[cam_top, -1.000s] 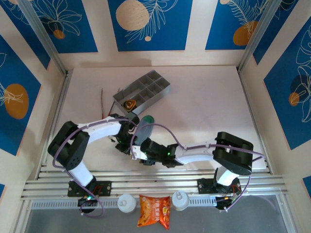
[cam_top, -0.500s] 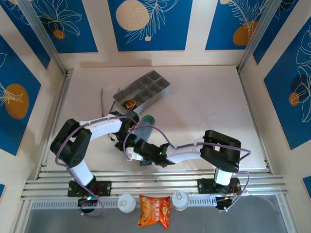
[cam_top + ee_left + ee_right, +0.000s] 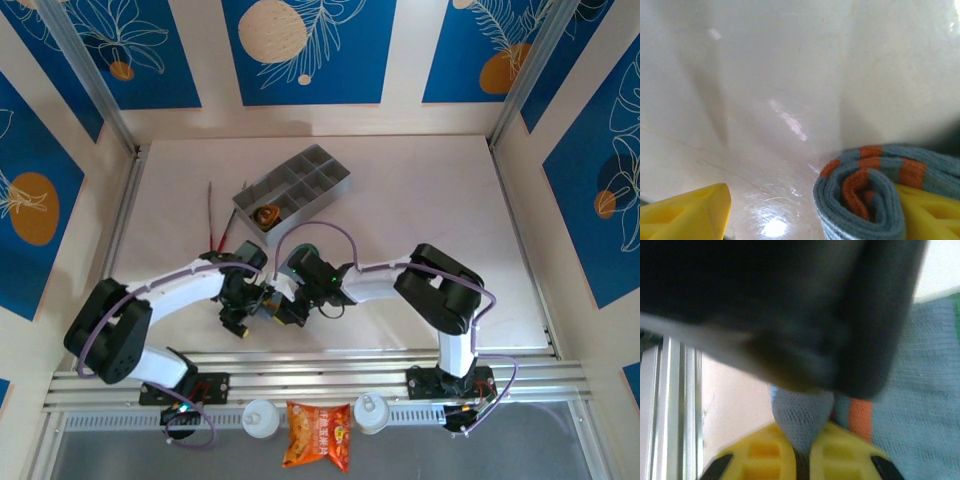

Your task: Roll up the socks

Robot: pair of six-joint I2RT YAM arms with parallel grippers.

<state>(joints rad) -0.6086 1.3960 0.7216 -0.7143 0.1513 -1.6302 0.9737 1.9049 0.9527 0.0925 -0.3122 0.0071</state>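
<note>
**Right pincer gripping the half-rolled sock**

On the table [image 3: 430,200], the grey compartment tray [image 3: 310,195] is sitting at an angle, left of centre. Just in front of it the grey-blue striped sock [image 3: 860,200] is lying, its orange-banded end curled into a roll. The right pincer [image 3: 799,455] is clamping a fold of that sock. The left pincer [image 3: 810,215] is standing spread wide, the roll touching one yellow finger [image 3: 930,215]. The olive-brown sock [image 3: 267,215] is resting bundled in the tray's near-left end compartment.

The left arm [image 3: 180,285] and the right arm [image 3: 375,288] are made of white tubes with black joints. A purple cable [image 3: 322,227] loops along each. The fingers [image 3: 685,210] are bright yellow, with hollow pockets.
</note>
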